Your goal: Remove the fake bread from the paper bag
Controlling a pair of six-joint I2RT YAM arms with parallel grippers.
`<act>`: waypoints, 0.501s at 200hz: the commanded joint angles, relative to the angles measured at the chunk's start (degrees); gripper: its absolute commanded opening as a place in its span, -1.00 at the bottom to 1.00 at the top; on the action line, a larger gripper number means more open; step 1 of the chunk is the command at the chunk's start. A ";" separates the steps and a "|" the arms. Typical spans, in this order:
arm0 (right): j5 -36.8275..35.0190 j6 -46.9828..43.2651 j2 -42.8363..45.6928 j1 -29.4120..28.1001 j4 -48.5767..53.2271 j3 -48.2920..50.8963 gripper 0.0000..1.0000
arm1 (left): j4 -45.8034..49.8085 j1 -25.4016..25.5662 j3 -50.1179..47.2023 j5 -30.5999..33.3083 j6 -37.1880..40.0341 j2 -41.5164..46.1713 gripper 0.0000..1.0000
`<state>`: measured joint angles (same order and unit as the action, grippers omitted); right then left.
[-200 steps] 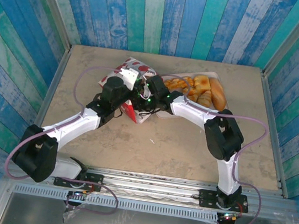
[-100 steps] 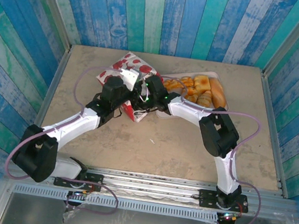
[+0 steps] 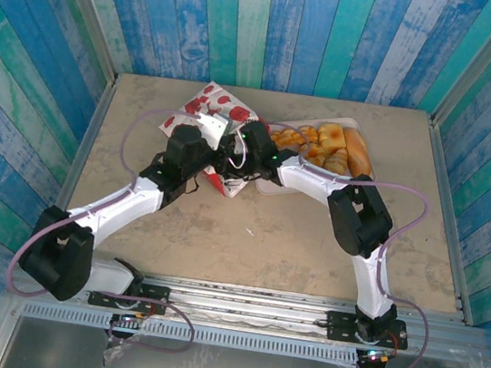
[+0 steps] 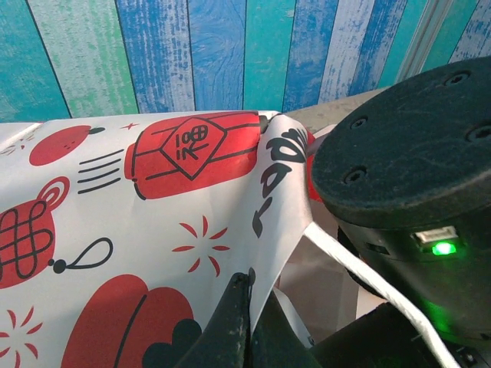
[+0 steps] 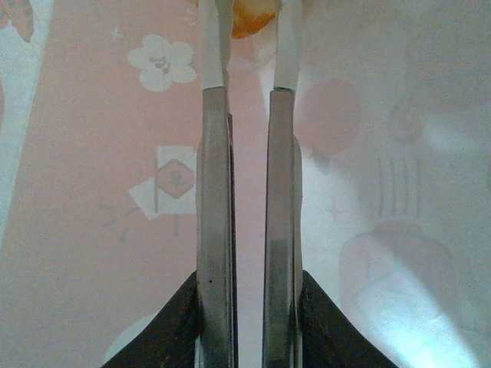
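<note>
Left gripper (image 4: 247, 291): clamped on bag (image 4: 153, 192) edge.
Right gripper (image 5: 247, 307): squeezing tongs (image 5: 213, 192) inside bag.
Bread (image 5: 247, 17): at tong tips.
Change: right elbow (image 3: 355, 218) now nearer bag.

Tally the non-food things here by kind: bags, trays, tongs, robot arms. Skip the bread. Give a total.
paper bag: 1
white tray: 1
metal tongs: 1
arms: 2 (left arm, right arm)
Total: 5
</note>
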<state>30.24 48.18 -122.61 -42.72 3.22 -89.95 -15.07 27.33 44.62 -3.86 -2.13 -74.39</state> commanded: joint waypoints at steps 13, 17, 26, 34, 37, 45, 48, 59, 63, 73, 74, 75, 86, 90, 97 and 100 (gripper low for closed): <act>-3.60 -3.10 1.34 1.15 1.04 -2.24 -0.78 | -0.89 0.89 0.22 -3.45 0.35 5.66 -1.00; -4.04 -3.47 1.63 1.19 1.42 -2.25 -0.81 | -0.87 0.90 0.22 -3.23 0.42 5.66 -1.00; -5.17 -4.72 2.46 1.15 2.31 -2.33 -0.88 | -0.47 0.93 0.13 -2.96 0.51 5.75 -1.00; -6.08 -5.76 3.21 1.15 3.04 -2.40 -0.93 | -0.10 0.95 0.19 -2.52 0.75 5.79 -1.00; -6.39 -6.18 3.51 1.17 3.33 -2.42 -0.95 | 0.13 0.92 0.25 -2.48 0.88 5.83 -1.00; -7.06 -7.63 4.22 1.17 4.19 -2.59 -0.98 | 0.46 0.97 0.23 -1.85 1.05 5.84 -1.00; -7.32 -8.17 4.50 1.15 4.56 -2.67 -0.98 | 0.54 0.96 0.23 -1.66 1.07 5.84 -1.00; -8.43 -9.74 5.62 1.22 6.00 -2.77 -0.98 | 0.90 0.90 0.25 -0.84 1.27 5.92 -1.00; -8.73 -10.20 6.04 1.28 6.36 -2.71 -0.98 | 1.04 0.94 0.28 -0.45 1.41 5.92 -1.00; -9.19 -11.05 7.11 1.24 7.32 -2.53 -0.99 | 1.18 0.89 0.37 0.77 1.38 5.97 -1.00; -9.21 -11.11 7.20 1.19 7.41 -2.48 -0.99 | 1.18 0.93 0.37 0.95 1.36 5.95 -0.99; -9.22 -11.15 7.29 1.21 7.41 -2.40 -0.99 | 1.23 0.95 0.42 1.13 1.35 5.93 -1.00; -9.40 -11.42 8.58 1.21 7.75 -1.62 -0.98 | 1.42 0.89 0.55 3.22 0.93 5.92 -1.00; -9.38 -11.44 9.02 1.23 7.76 -1.20 -0.99 | 1.36 0.90 0.56 3.96 0.68 5.92 -1.00; -9.38 -11.45 9.80 1.22 7.70 -0.30 -0.98 | 1.12 0.89 0.55 5.22 0.20 5.92 -0.99; -9.41 -11.45 10.11 1.17 7.71 0.11 -0.99 | 0.98 0.92 0.48 5.75 0.00 5.92 -1.00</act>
<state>23.27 39.48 -117.95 -42.41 11.88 -90.37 -14.48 27.83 44.62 -1.76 -1.28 -71.68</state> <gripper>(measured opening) 0.286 0.048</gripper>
